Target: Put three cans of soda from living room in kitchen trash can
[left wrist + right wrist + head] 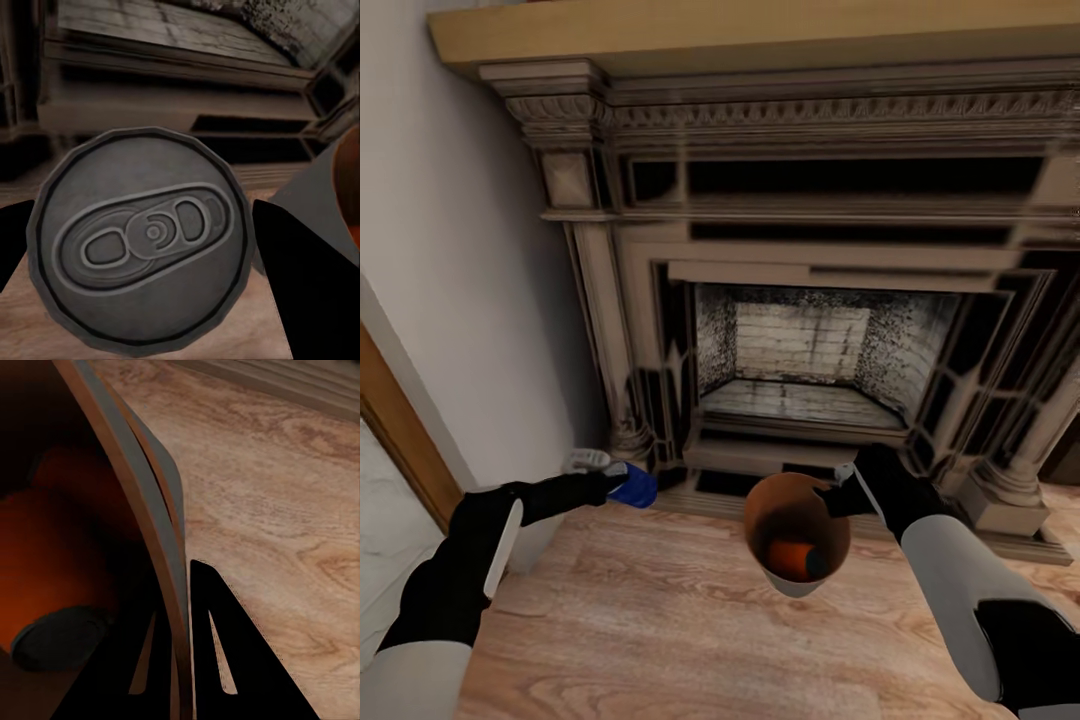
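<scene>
My left gripper (pixel 622 486) is shut on a blue can of soda (pixel 635 487), held low in front of the fireplace's left column. In the left wrist view the can's grey pull-tab top (pixel 142 236) faces the camera between two black fingers (pixel 300 270). My right gripper (pixel 838 488) is shut on the rim of the tash can (pixel 797 590), a grey bucket with a tan-brown inside, held above the floor. An orange can of soda (pixel 796 556) lies at its bottom. The right wrist view has the bucket wall (pixel 146 502) pinched between the fingers (pixel 221 652), with the orange can (pixel 52 577) inside.
The ornate fireplace (pixel 800 330) of the living room stands straight ahead, its hearth step just beyond both grippers. A white wall (pixel 460 250) and a wood-framed door (pixel 395 440) close off the left. Light wood floor (pixel 660 620) lies below the arms.
</scene>
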{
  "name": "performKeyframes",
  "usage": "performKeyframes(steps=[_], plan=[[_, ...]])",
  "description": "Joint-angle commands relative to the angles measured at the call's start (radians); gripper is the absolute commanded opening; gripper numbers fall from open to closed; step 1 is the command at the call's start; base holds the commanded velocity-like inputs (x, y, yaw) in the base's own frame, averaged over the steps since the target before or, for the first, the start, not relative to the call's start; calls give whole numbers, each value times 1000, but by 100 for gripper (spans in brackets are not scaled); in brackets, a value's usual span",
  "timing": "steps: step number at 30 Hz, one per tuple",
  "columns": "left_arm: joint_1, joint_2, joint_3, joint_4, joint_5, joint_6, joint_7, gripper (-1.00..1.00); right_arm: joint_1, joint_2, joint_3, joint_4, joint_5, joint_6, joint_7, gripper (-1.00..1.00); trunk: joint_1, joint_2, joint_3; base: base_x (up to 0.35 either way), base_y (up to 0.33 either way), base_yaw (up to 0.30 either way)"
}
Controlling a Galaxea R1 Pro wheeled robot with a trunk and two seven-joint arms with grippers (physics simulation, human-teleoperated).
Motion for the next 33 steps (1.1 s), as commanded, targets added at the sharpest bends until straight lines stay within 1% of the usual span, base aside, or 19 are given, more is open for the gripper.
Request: performKeyframes(steps=[1, 2, 3, 5, 8, 10, 12, 14, 15, 19, 22, 24, 27, 31, 32, 33], plan=[[0, 0, -8, -1, -3, 0, -4, -100, -1, 5, -2, 3, -15, 2, 3, -100, 0, 0, 4, 0, 0, 0], [0, 0, -18, -2, -3, 3, -8, -100, -1, 8, -1, 6, -15, 2, 3, -100, -1, 0, 8, 0, 0, 0], [1, -1, -39, -2, -3, 6, -13, -100, -1, 15, -1, 11, -15, 2, 2, -100, -1, 1, 12, 0, 0, 0], [1, -3, -66, -2, -3, 10, -18, -100, -1, 26, -1, 19, -15, 2, -1, -100, -2, 1, 20, 0, 0, 0], [1, -7, -93, -3, -3, 12, -22, -100, 0, 38, -1, 26, -15, 2, -4, -100, -4, 2, 31, 0, 0, 0], [1, -10, -127, -2, -3, 13, -23, -100, 0, 49, -1, 29, -14, 2, -6, -100, -11, 16, 37, 0, 0, 0], [1, -11, -150, -2, -2, 14, -23, -100, 0, 56, -1, 30, -14, 2, -8, -100, -19, 30, 44, 0, 0, 0], [1, -11, -158, -3, -1, 18, -24, -100, 0, 60, -1, 36, -13, 2, -9, -100, -27, 44, 50, 0, 0, 0], [1, -11, -163, -12, 1, 37, -24, -100, 0, 63, 0, 50, -13, 2, -10, -100, -30, 51, 53, 0, 0, 0], [1, -10, -166, -45, 3, 57, -27, -100, 0, 64, 0, 59, -13, 2, -11, -100, -46, 79, 66, 0, 0, 0], [1, -10, -167, -69, 5, 80, -49, -100, 0, 67, 0, 61, -13, 2, -11, -100, -57, 100, 75, 0, 0, 0], [1, -10, -167, -88, 5, 94, -73, -100, 0, 71, 0, 62, -13, 2, -11, -100, -65, 114, 81, 0, 0, 0], [1, -11, -168, -103, 6, 112, -86, -100, 0, 76, 0, 63, -13, 2, -12, -100, -76, 135, 91, 0, 0, 0], [1, -11, -209, -116, 6, 133, -93, -100, 0, 89, 2, 78, -12, 2, -13, -100, -92, 163, 103, 0, 0, 0], [1, -12, -229, -118, 7, 143, -94, -100, 0, 96, 12, 84, -12, 2, -14, -100, -96, 170, 106, 0, 0, 0], [1, -12, -237, -119, 7, 149, -94, -100, 0, 100, 19, 86, -12, 2, -14, -100, -99, 177, 110, 0, 0, 0]])
